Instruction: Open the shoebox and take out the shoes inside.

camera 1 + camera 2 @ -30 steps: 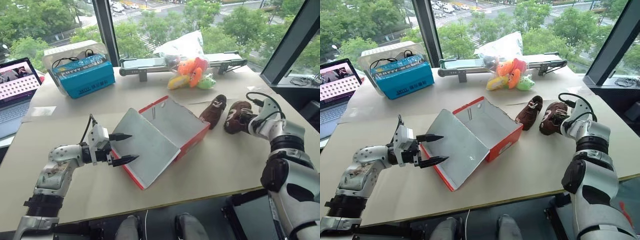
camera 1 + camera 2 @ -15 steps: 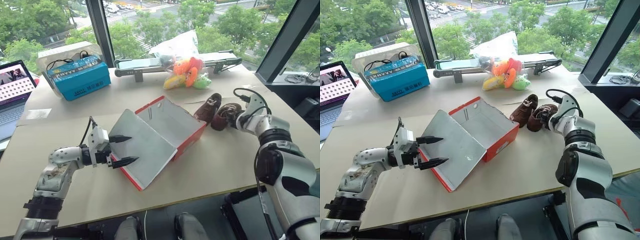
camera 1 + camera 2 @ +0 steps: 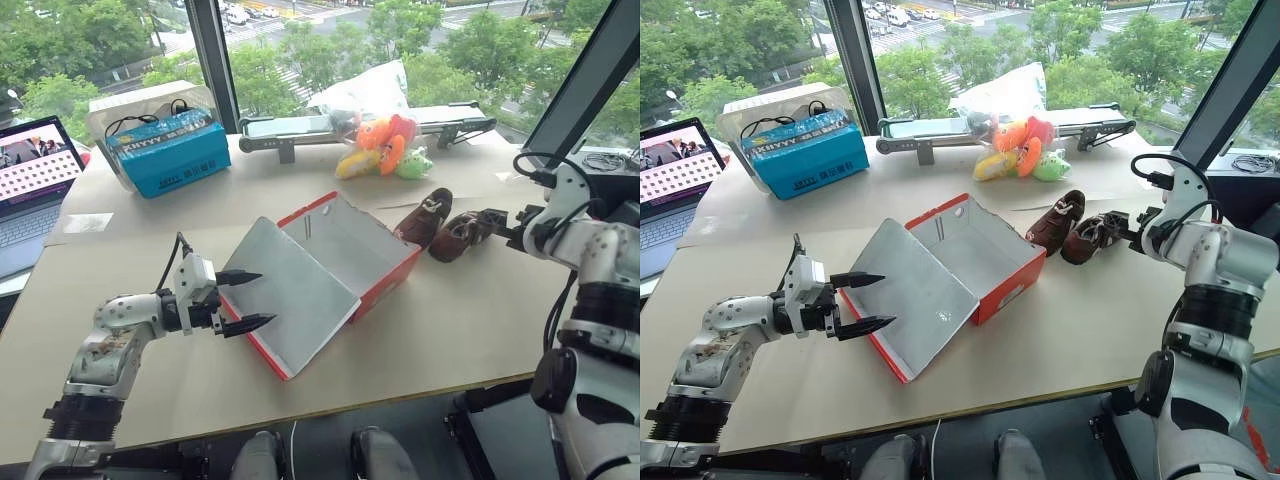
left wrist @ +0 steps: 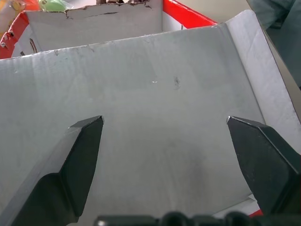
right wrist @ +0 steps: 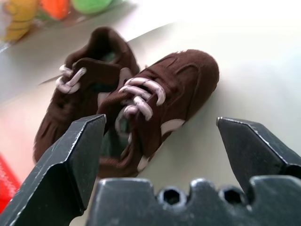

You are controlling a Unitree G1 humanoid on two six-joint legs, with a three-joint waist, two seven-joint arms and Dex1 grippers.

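Note:
The red shoebox (image 3: 372, 262) lies open in the middle of the table, its grey-white inside empty. Its lid (image 3: 290, 292) is folded flat toward my left gripper (image 3: 245, 298). That gripper is open, both fingers over the lid's inner face; the left wrist view shows the lid (image 4: 155, 89) between the fingers. The two dark brown shoes (image 3: 425, 217) (image 3: 456, 236) sit side by side on the table right of the box. My right gripper (image 3: 503, 226) hovers open just right of them, holding nothing. In the right wrist view the shoes (image 5: 155, 101) lie ahead of its spread fingers.
A blue carton (image 3: 165, 150) and a clear container stand at the back left, with a laptop (image 3: 35, 180) at the left edge. Plush toys in a bag (image 3: 385, 145) and a long grey device (image 3: 300, 127) line the back. The table (image 3: 460, 320) has bare room in front.
My right gripper set the second shoe beside the first, opened, then rose and drew back to the right. The left gripper has stayed at the lid.

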